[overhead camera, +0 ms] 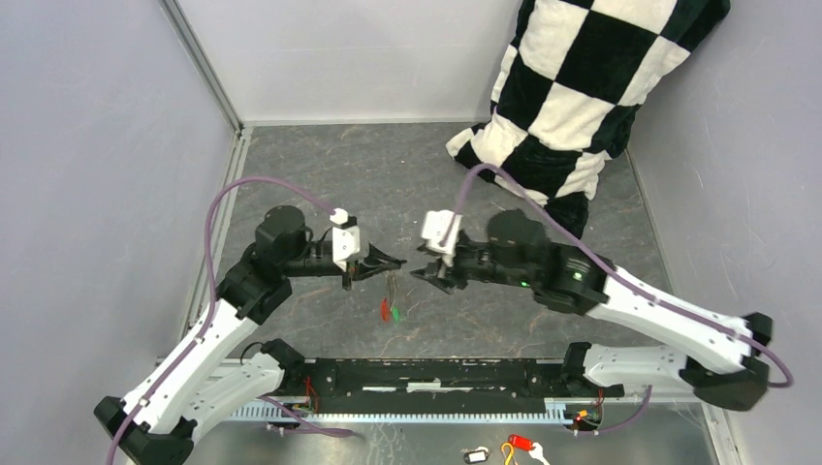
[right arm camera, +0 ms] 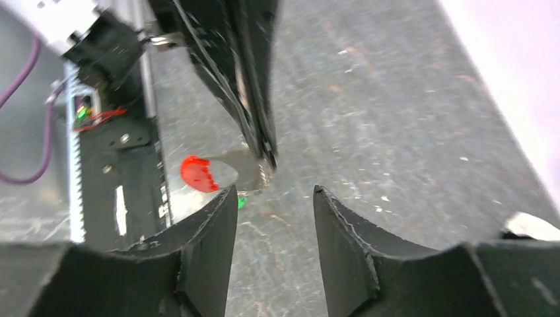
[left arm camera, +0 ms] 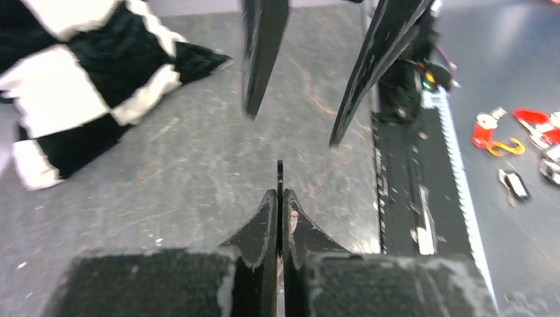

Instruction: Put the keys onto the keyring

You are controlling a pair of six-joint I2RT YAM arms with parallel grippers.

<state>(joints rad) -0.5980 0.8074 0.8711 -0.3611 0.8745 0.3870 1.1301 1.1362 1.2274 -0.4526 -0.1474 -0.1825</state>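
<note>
My left gripper [overhead camera: 395, 260] is shut on the top end of the keyring [overhead camera: 391, 286], a thin chain hanging straight down above the table. A red key [overhead camera: 385, 311] and a green key [overhead camera: 395, 314] dangle at its lower end. In the left wrist view a thin dark metal edge [left arm camera: 280, 175] sticks out between the closed left gripper [left arm camera: 280, 196]. My right gripper [overhead camera: 419, 270] faces it tip to tip, a small gap apart. In its own view the right gripper [right arm camera: 274, 196] is open and empty. Just beyond it are the red key [right arm camera: 197, 175], a green speck [right arm camera: 242, 201] and a silvery piece [right arm camera: 249, 168].
A black-and-white checkered cloth [overhead camera: 572, 87] lies at the back right. A black rail [overhead camera: 436, 373] runs along the near edge. Beyond it lie a red tag with a yellow loop [overhead camera: 521, 446] and a small black-framed white tag [overhead camera: 475, 453]. Grey walls close in both sides.
</note>
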